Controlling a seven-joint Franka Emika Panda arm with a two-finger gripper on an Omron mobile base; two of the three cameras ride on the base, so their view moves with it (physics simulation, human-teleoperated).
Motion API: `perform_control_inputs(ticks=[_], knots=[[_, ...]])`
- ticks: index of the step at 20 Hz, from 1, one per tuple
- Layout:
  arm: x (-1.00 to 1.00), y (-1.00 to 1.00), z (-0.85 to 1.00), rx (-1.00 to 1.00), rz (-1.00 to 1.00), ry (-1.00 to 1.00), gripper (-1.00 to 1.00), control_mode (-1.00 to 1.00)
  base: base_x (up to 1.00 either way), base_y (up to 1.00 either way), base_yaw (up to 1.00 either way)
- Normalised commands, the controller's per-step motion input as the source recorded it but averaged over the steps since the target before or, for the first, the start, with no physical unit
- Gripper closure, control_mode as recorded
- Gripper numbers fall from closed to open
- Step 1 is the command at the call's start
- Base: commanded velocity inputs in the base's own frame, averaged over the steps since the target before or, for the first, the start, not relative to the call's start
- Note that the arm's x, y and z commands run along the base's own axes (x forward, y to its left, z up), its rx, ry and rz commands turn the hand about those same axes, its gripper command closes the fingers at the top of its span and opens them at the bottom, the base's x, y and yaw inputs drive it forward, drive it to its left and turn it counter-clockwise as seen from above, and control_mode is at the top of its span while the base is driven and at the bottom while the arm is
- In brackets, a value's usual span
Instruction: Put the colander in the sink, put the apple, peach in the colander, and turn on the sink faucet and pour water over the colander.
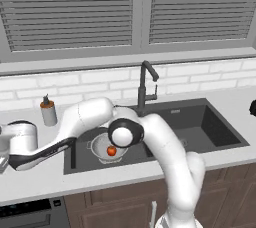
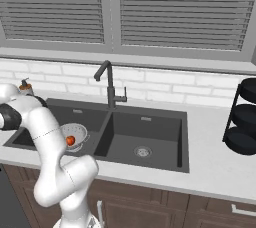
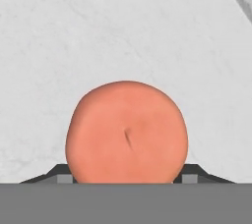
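Observation:
The silver colander (image 1: 98,145) sits in the left basin of the dark sink (image 1: 210,127), and the red apple (image 1: 111,150) lies inside it; the right base view also shows the colander (image 2: 81,131) holding the apple (image 2: 70,140). My arm stretches far left over the counter, ending in the gripper (image 1: 4,161) at the picture's edge. The hand view has the orange-pink peach (image 3: 127,132) resting on the pale counter, held in the gripper (image 3: 126,179), whose dark fingertips (image 3: 64,176) press its two sides. Behind the divider stands the gooseneck faucet (image 1: 145,84), spout pointing straight forward, no water running.
A grey soap dispenser (image 1: 48,111) stands on the counter left of the sink, close behind my forearm. A black tiered rack (image 2: 245,117) occupies the counter at the far right. The right basin (image 2: 142,137) holds nothing but its drain.

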Motion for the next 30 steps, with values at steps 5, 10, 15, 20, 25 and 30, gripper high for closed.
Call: perform_control_inputs(ticks=[5,10,15,20,25,30], knots=[[-0.36,-0.98,0.48,0.00,-0.10,0.04,1.00,-1.00,0.00,0.00,0.00],[-0.25,-1.00,0.04,0.00,-0.21,0.04,1.00,-1.00,0.00,0.00,0.00],[-0.02,-1.00,0.17,0.00,-0.23,0.00,1.00,-1.00,0.00,0.00,0.00],[0.41,-1.00,0.42,0.01,-0.17,0.05,1.00,-1.00,0.00,0.00,0.00],[0.96,-1.00,0.00,0.00,-0.09,0.31,1.00,-1.00,0.00,0.00,0.00],[0.86,-1.00,-0.24,0.03,-0.03,0.21,1.00,-1.00,0.00,0.00,0.00]])
